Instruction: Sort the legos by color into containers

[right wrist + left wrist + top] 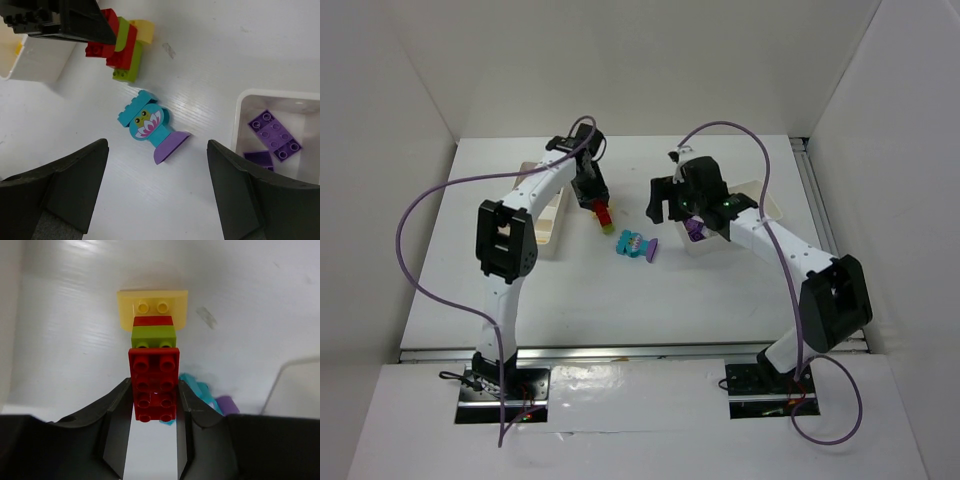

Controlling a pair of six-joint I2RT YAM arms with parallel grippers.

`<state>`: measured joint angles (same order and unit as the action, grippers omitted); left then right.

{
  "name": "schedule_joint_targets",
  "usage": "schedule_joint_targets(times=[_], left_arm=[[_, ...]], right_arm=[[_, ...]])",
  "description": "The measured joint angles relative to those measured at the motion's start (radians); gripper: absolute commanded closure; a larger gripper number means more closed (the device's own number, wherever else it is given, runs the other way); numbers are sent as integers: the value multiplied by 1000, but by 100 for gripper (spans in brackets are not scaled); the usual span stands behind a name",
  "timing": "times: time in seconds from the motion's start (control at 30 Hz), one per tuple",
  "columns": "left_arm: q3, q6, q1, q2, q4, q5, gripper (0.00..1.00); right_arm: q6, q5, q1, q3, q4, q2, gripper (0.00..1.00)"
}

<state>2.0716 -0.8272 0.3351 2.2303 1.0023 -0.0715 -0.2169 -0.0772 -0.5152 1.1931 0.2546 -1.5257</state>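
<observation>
My left gripper (pixel 155 402) is shut on a stack of joined legos: a dark red brick (pixel 153 381), a lime green brick (pixel 153 336), a thin red one and a yellow piece (pixel 152 305) at the far end. The stack (pixel 604 215) sits mid-table and also shows in the right wrist view (pixel 120 42). A cyan lego with a flower face joined to a purple piece (pixel 150 125) lies between the arms (pixel 636 245). My right gripper (pixel 157 200) is open and empty above it. Purple legos (pixel 274 135) lie in the right container (pixel 240 107).
The left container (pixel 548 222) lies under the left arm, partly hidden; its corner shows in the right wrist view (pixel 35 65) with something yellow inside. The right container (pixel 760 190) lies under the right arm. White walls close in the table on three sides.
</observation>
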Motion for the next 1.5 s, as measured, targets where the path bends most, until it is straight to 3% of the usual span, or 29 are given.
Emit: schedule_joint_targets(times=[0.27, 0.57, 0.83, 1.03, 1.23, 1.5], left_arm=[[-202, 309, -95, -223, -229, 478, 100], [-383, 370, -163, -322, -467, 922, 100], [-524, 208, -170, -332, -747, 1152, 100], [-661, -106, -198, -364, -1162, 1253, 100], [-679, -306, -207, -364, -1422, 1295, 100], [-747, -428, -207, -364, -1577, 1327, 100]], right_arm=[[-109, -356, 172, 43, -31, -38, 13], [-249, -654, 254, 53, -122, -84, 13], [-377, -800, 255, -31, -331, -85, 11], [-546, -831, 248, -210, -586, -85, 11], [-686, -841, 208, -249, -850, -98, 11], [-810, -832, 157, -216, -1069, -205, 13]])
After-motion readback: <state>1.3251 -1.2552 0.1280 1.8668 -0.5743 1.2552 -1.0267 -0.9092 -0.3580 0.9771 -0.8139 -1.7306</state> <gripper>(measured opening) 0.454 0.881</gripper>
